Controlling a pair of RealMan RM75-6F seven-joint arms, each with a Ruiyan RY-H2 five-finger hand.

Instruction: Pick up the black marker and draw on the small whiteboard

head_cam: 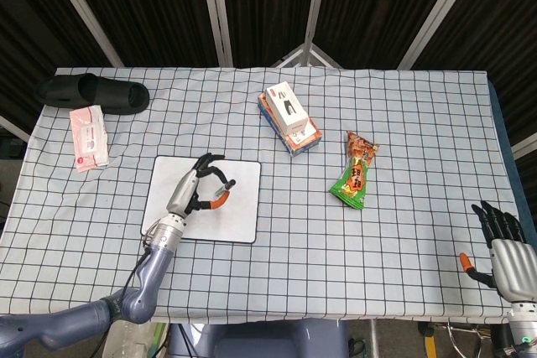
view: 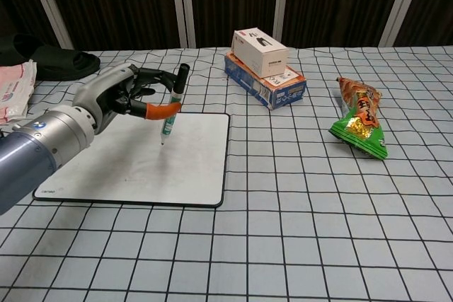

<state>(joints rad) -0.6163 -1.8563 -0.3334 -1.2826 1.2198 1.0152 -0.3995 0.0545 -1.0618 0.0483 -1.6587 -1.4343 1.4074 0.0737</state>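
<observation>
Marker (view: 170, 113) sits in our left hand (view: 119, 97), pinched between the orange-tipped thumb and the dark fingers (view: 157, 75), cap end tilted up and away, tip pointing down at the whiteboard (view: 106, 167). We hold it nearly upright, like a pen, so the tip alone meets the surface; in the chest view the tip looks to be at or just above the board, in its upper middle part — we cannot tell whether it truly touches. No drawn line is visible to us on the white surface.

The board lies flat on the checked worktop (view: 318, 231), lower left of the head view, its long edges running roughly with the worktop's front. Our left hand comes in over the board's near-left part and reaches past its middle, which leaves the rightmost strip of the board free for strokes. We judge that a stroke toward the far black edge has the least room.

Our right hand (head_cam: 503, 245) rests at the lower right corner of the head view, fingers spread and holding nothing, well apart from everything.

The stacked boxes (view: 265, 68) and the snack bag (view: 361, 118) lie to the right of the board, clear of it, so nothing crowds the drawing — the slipper (head_cam: 92, 92) and pink packet (head_cam: 88, 137) lie in the upper left of the head view.
</observation>
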